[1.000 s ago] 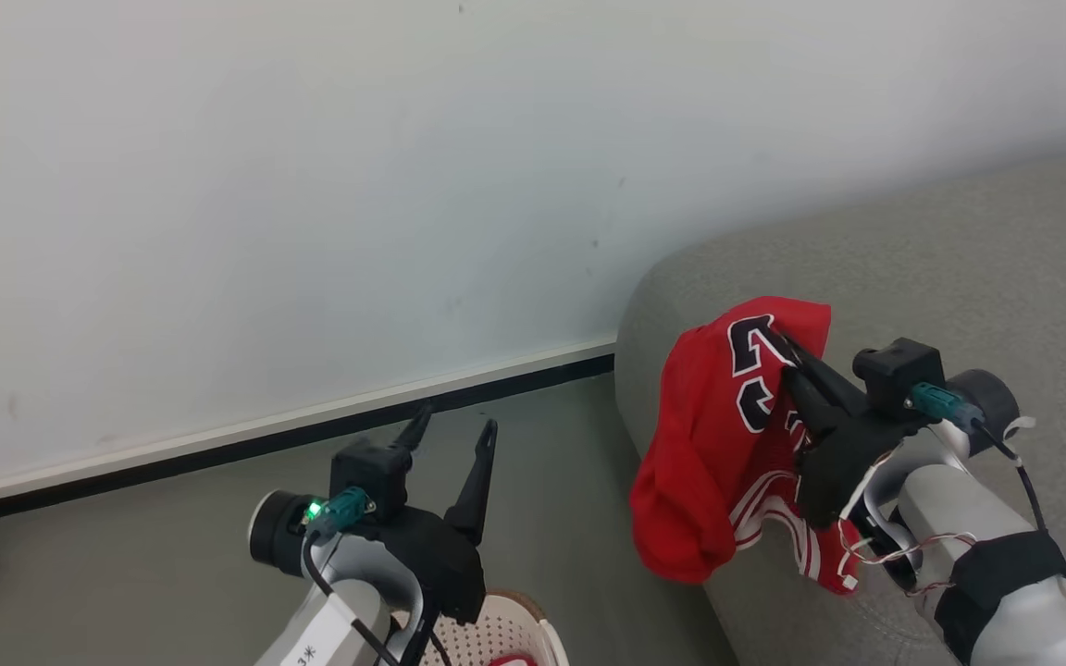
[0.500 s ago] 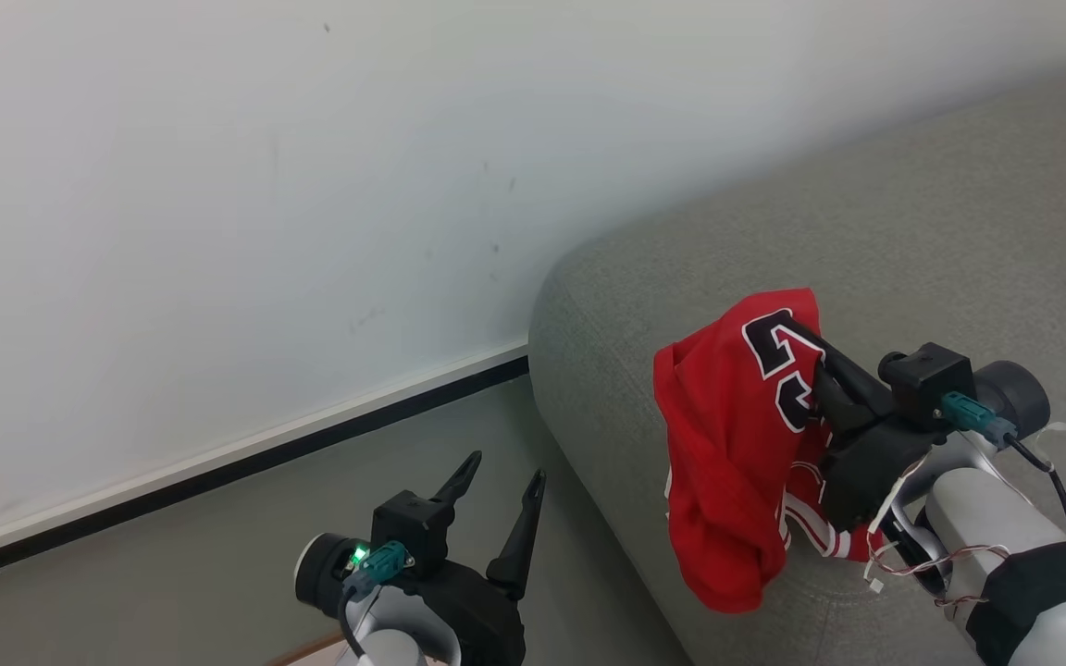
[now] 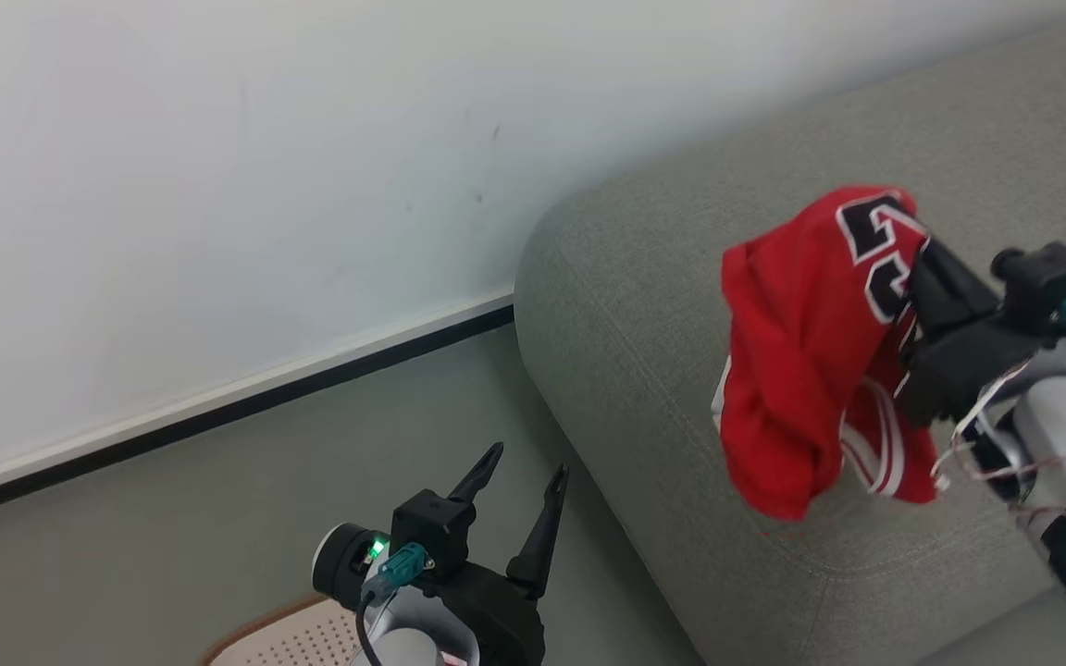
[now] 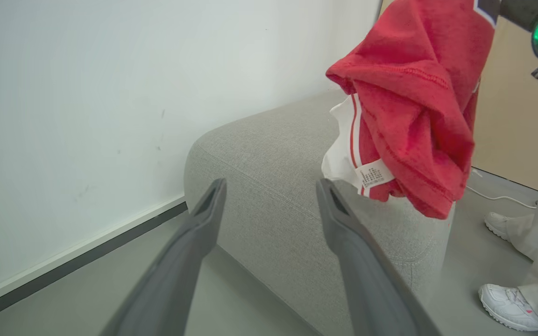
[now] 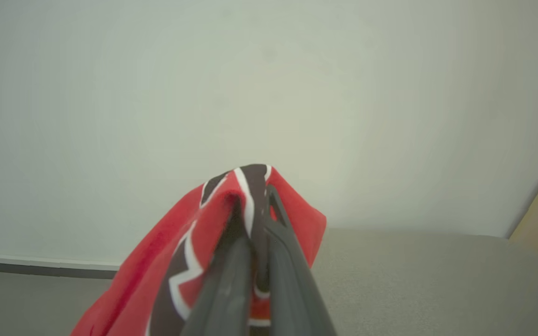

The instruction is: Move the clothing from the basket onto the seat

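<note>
Right hand (image 5: pixel 252 196) pinched shut on the jersey (image 3: pixel 801 370) by its lettered fold — soft, likely light, hanging limp over the seat (image 3: pixel 644 305); left hand (image 3: pixel 527 461) spread wide, empty.

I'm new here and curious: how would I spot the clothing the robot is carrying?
Find the big grey seat against the white wall. Over its rounded corner, a bunched red jersey hangs from the shut jaws of the robot's right arm. Black white-edged lettering and striped trim set it apart from the plain grey around it.
</note>
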{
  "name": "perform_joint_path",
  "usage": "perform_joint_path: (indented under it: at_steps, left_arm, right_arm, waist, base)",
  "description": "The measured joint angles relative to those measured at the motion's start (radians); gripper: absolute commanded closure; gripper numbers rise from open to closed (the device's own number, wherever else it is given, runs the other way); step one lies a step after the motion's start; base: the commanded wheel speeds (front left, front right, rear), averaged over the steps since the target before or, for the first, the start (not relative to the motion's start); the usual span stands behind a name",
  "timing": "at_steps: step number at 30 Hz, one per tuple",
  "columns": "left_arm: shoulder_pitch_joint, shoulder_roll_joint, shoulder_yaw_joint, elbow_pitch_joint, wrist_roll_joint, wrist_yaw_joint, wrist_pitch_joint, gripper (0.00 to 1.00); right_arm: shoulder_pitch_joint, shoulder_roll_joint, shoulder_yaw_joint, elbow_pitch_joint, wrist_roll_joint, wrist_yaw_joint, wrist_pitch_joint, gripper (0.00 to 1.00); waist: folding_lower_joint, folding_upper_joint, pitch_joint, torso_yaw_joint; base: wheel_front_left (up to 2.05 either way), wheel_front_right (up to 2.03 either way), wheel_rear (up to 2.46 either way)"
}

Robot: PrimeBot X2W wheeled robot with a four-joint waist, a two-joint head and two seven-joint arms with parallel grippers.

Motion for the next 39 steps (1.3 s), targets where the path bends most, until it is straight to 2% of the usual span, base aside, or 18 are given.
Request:
perform_joint_path:
  at_steps: [5,15,24,28,35,39]
  left_arm:
    - [-0.003,0.003,-0.002,-0.036,0.029,0.008,0.000,0.00]
    - [-0.066,0.060,-0.019,-0.145,0.100,0.016,-0.003,0.00]
    - [-0.118,0.098,-0.034,-0.232,0.136,0.017,0.037,0.00]
    - [-0.145,0.109,-0.041,-0.268,0.165,0.017,0.057,0.00]
    - [-0.184,0.158,-0.031,-0.326,0.187,0.022,0.089,0.00]
    - [-0.214,0.168,-0.028,-0.360,0.196,0.025,0.113,0.00]
  right_arm:
    - [-0.131,-0.029,-0.054,0.010,0.026,0.000,0.021,1.00]
    - [-0.424,-0.110,-0.171,0.104,0.079,0.000,0.082,1.00]
    - [-0.562,-0.141,-0.201,0.202,0.080,0.000,0.120,1.00]
    - [-0.594,-0.166,-0.217,0.236,0.081,-0.011,0.122,1.00]
    - [-0.629,-0.157,-0.233,0.274,0.086,-0.036,0.104,1.00]
    - [-0.629,-0.128,-0.238,0.309,0.099,-0.044,0.093,1.00]
  waist:
    - [0.0000,0.0000,0.050,0.016]
    - [0.0001,0.0001,0.192,0.070]
    - [0.0002,0.0002,0.322,0.117]
    - [0.0001,0.0001,0.382,0.132]
    - [0.0001,0.0002,0.489,0.143]
    - [0.0001,0.0002,0.550,0.142]
  base:
    - [0.00,0.00,0.00]
    - [0.00,0.00,0.00]
    - [0.00,0.00,0.00]
    - [0.00,0.00,0.00]
    - [0.00,0.00,0.00]
    - [0.00,0.00,0.00]
